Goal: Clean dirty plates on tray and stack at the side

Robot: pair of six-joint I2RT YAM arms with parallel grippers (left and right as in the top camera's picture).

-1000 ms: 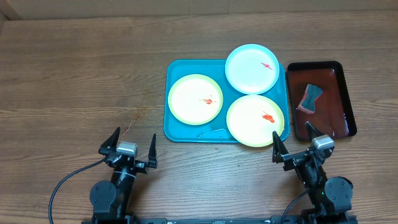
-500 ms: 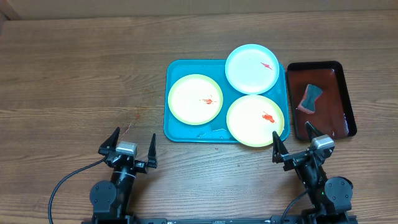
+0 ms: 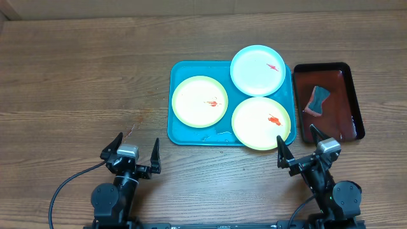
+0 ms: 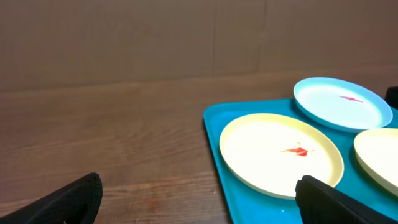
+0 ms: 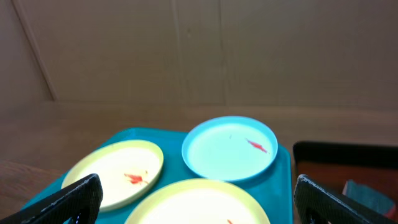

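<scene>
Three smeared plates sit on one turquoise tray [image 3: 188, 135] on the wooden table [image 3: 76, 76]. A yellow-green plate [image 3: 200, 101] lies at 9 o'clock and a second yellow-green plate [image 3: 261, 123] at 5 o'clock. The light blue plate [image 3: 257, 70], at 1 o'clock, overhangs the far rim. At the tray's 3 o'clock lies one dark red tray [image 3: 337, 73] holding a single sponge [image 3: 317, 100]. Two grippers wait at the table's near edge. The left gripper [image 3: 138, 138] is at 7 o'clock and the right gripper [image 3: 296, 133] at 5 o'clock, each with jaws spread wide and holding nothing. Plates and trays lie as they did a second ago, and the arms have barely shifted. Only the overhead view shows the whole sponge. The right wrist view catches much of it, and the left wrist view shows no sponge.
</scene>
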